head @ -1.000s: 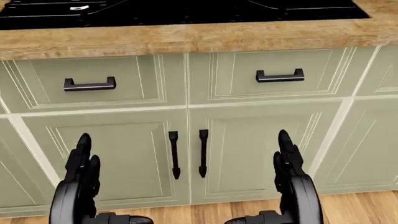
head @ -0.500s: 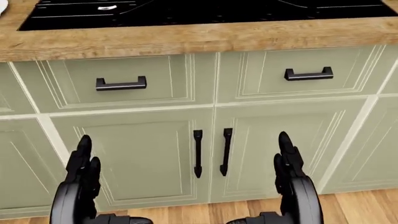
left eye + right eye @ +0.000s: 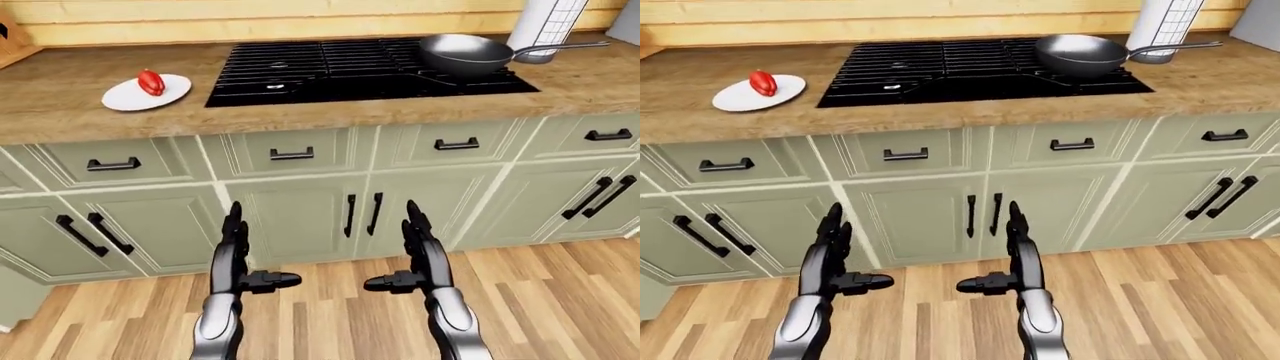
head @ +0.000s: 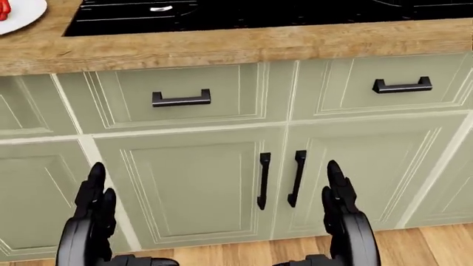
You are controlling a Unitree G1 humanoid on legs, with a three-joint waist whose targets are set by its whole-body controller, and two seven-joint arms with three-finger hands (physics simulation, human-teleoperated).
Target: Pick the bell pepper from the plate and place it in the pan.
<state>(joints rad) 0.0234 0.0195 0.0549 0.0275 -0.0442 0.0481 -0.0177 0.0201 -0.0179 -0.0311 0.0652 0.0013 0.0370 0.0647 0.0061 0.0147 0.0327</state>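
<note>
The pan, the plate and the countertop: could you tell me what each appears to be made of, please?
Pan: probably dark metal with a satin finish, given the soft sheen inside and the thin grey handle. Plate: plain glossy white, likely ceramic. Countertop: wood, or a wood look, with brown grain and a matte surface.

Kitchen: stove (image 3: 360,71), wooden counter (image 3: 60,105), cabinets (image 3: 300,217).

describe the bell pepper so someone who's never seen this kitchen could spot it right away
Find the long wooden countertop above the pale green cabinets, then the black stove set into it. To the stove's left in the left-eye view sits a round white plate, and the bell pepper lies on it. It is the only small red thing on the counter; the dark pan sits on the stove's right side.
</note>
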